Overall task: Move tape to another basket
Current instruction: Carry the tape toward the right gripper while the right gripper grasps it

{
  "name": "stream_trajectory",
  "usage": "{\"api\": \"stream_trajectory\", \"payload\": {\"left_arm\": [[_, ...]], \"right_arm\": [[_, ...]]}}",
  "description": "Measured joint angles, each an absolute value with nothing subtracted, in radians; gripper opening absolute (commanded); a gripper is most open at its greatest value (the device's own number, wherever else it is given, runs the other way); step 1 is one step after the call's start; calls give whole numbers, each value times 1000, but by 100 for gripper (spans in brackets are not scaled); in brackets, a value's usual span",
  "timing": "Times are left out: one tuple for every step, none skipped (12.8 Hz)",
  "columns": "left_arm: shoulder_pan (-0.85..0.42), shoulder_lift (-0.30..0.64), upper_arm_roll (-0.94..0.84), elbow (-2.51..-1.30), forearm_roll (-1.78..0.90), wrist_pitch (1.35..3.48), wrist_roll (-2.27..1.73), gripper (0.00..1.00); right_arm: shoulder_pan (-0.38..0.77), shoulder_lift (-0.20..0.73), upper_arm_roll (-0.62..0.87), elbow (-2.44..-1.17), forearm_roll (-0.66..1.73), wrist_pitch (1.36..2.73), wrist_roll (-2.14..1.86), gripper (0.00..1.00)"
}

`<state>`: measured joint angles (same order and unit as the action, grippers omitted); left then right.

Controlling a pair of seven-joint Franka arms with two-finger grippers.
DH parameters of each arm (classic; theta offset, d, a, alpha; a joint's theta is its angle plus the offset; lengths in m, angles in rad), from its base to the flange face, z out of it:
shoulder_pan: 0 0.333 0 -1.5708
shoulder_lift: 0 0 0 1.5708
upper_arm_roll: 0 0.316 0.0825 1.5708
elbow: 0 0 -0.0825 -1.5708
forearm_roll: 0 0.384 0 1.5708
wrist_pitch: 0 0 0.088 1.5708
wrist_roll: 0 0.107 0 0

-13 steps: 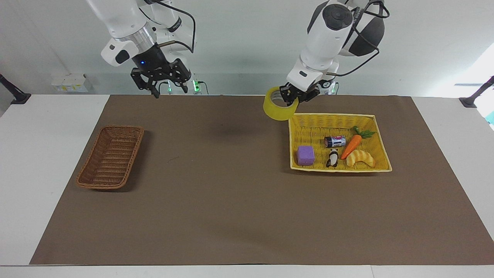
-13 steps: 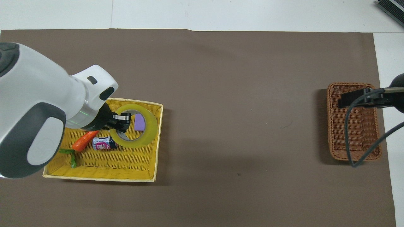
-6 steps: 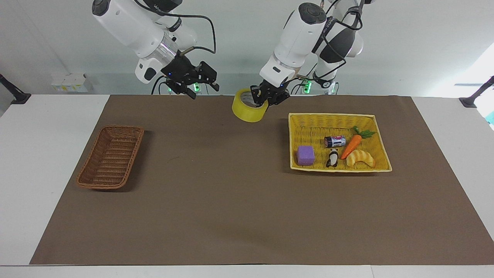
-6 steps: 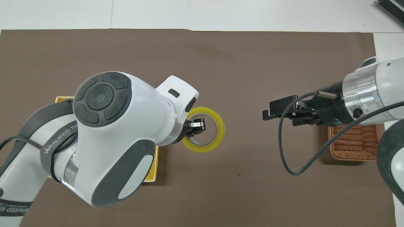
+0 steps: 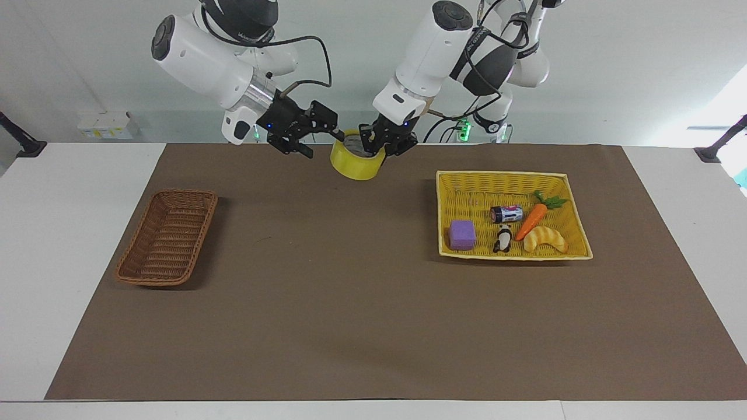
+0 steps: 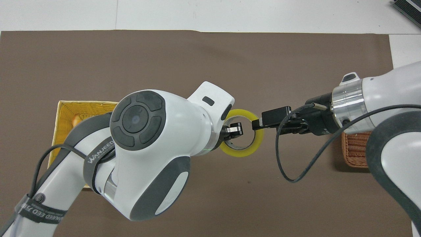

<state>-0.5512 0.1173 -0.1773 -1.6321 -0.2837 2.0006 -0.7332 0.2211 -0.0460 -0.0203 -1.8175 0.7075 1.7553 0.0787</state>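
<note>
Tape [image 5: 355, 163]: yellowish translucent roll with pale inner core, held up in the air over the brown mat [image 5: 362, 303], above the stretch between the yellow tray and the wicker basket, closer to the tray.
Left gripper [image 5: 382, 146]: jaws pressed together on the wall of the tape, one finger inside the core ring, one outside; it hangs with the roll over the mat at the tray's basket-facing side.
Right gripper [image 5: 327, 133]: jaws spread wide, level with the tape and right at its rim on the side away from the tray; contact cannot be told.
Wicker basket [image 5: 168, 236]: small oblong brown weave, on the mat toward the right arm's end, well apart from the tray; nothing lies in it.
Yellow tray [image 5: 448, 201]: rectangular woven tray on the mat toward the left arm's end.
Tray contents: purple block [image 5: 462, 234], battery [image 5: 506, 213], carrot [image 5: 534, 218], panda figure [image 5: 503, 238], croissant [image 5: 545, 239].
</note>
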Motion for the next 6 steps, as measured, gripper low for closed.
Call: {"api": "stream_trajectory", "payload": {"left_arm": [[-556, 117, -180, -1632, -293, 2023, -734, 0], [-561, 117, -185, -1631, -299, 2046, -735, 0], [-564, 117, -187, -1631, -299, 2064, -736, 0], [-568, 118, -188, -1631, -300, 2081, -737, 0], [-570, 119, -190, -1631, -301, 2090, -738, 0], [-571, 122, -194, -1631, -301, 2098, -738, 0]], "right_arm": [[232, -46, -20, -1829, 708, 1770, 44, 100], [235, -46, -19, -1836, 708, 1774, 8, 100], [229, -47, -22, -1838, 708, 1774, -25, 100], [218, -47, -26, -1839, 708, 1769, -49, 100], [206, -48, -27, -1840, 708, 1761, -63, 91], [201, -48, -27, -1840, 710, 1755, -69, 69]]}}
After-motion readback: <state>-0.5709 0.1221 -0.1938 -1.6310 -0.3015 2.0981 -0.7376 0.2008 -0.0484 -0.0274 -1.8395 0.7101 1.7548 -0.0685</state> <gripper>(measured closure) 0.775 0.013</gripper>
